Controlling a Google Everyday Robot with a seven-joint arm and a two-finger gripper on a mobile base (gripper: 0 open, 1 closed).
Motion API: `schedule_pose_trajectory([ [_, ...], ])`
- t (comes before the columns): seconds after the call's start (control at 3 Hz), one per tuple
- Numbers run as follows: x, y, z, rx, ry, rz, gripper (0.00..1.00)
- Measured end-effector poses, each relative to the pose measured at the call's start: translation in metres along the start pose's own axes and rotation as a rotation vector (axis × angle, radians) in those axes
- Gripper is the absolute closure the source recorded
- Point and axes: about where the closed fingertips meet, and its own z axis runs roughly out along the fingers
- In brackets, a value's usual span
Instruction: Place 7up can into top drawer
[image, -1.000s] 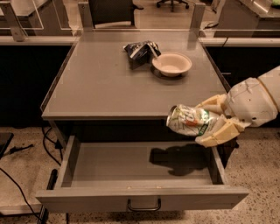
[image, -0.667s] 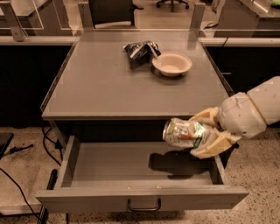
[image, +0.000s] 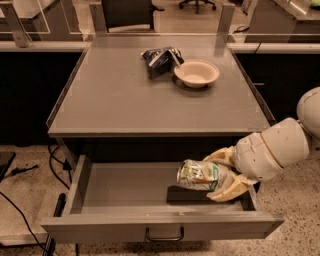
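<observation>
Over the right half of the open top drawer (image: 125, 231), the claw (image: 216, 176) is clamped on the 7up can (image: 199, 175), with one beige finger above the can and one below. The can lies on its side, shiny metal end facing left, green markings on the silver-white body. It sits inside the drawer's outline, near the right wall, and its dark shadow (image: 186, 195) falls on the drawer floor just beneath it and a bit left. Cannot tell whether the can touches the floor. The white rounded arm (image: 272, 152) comes in from the right edge, over the drawer's right side.

The drawer is pulled well out, grey with a flat front panel, and a dark bar handle (image: 165, 235) sits at the centre of the front. Nothing else shows in the drawer besides the can's shadow.

On the desk (image: 125, 100) above, toward the back, a round beige bowl (image: 196, 73) sits upright. A dark wrinkled snack bag (image: 160, 57) is just left of it, touching or nearly touching the rim. Both are well apart from the can.

Black cables (image: 22, 200) lie on the speckled floor at the left.
</observation>
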Motion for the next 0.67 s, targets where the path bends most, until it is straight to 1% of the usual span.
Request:
schedule_pose_trajectory([
  [0.33,0.011,-0.002,0.012,0.016,0.038,-0.023,1.0],
  [0.67,0.023,-0.008,0.032,0.031,0.061,-0.045,1.0],
])
